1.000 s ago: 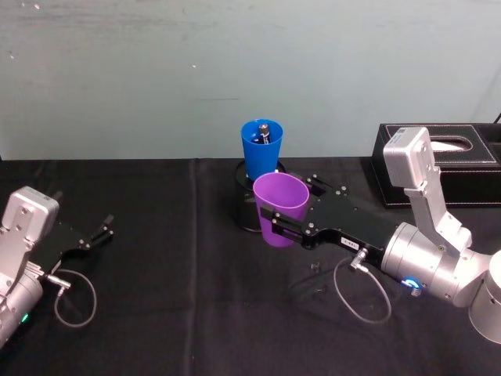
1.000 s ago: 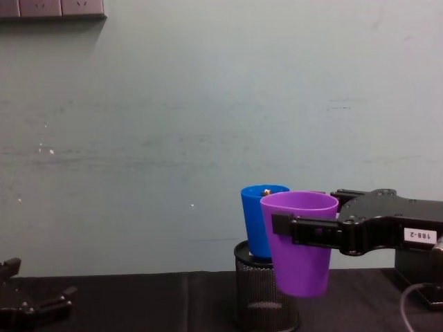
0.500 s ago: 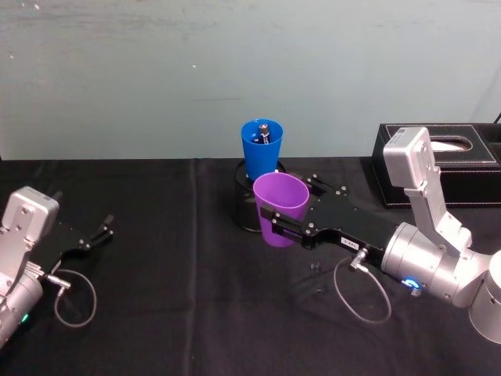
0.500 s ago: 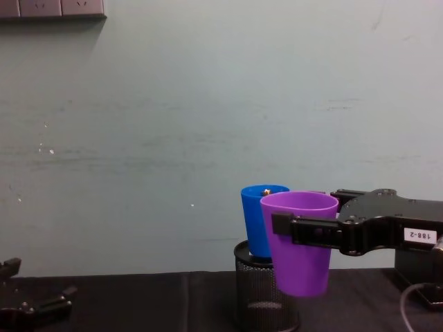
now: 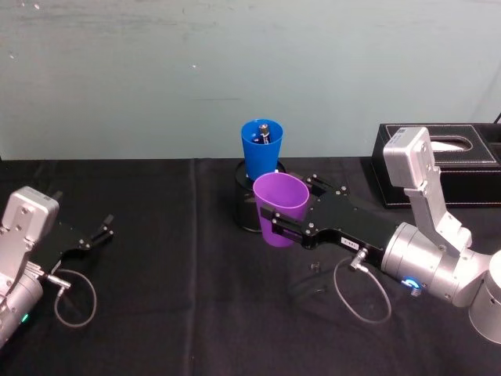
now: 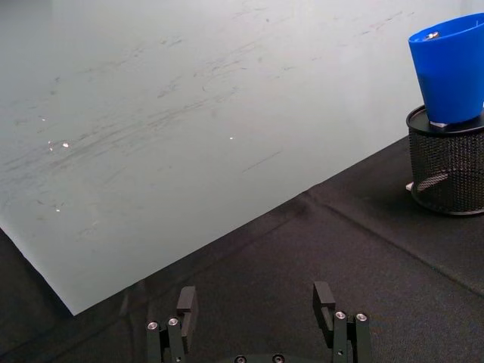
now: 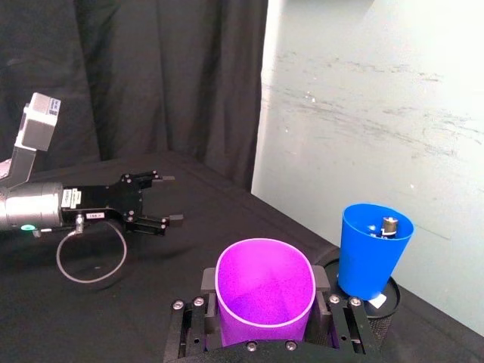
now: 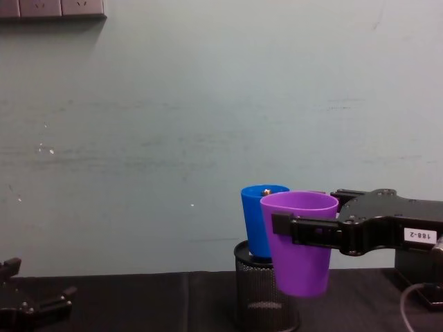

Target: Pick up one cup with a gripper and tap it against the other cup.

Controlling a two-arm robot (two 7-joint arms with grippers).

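One purple cup [image 8: 299, 266], upright, is clamped below its rim by the right gripper [image 7: 265, 293], near the blue cup [image 5: 261, 153]; left gripper [image 6: 253, 304] idle, fingers apart.

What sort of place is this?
Likely a robotics lab bench: black-draped table, bare wall, the right gripper, jaws clamping a purple cup by a blue cup, the left gripper idle at left.
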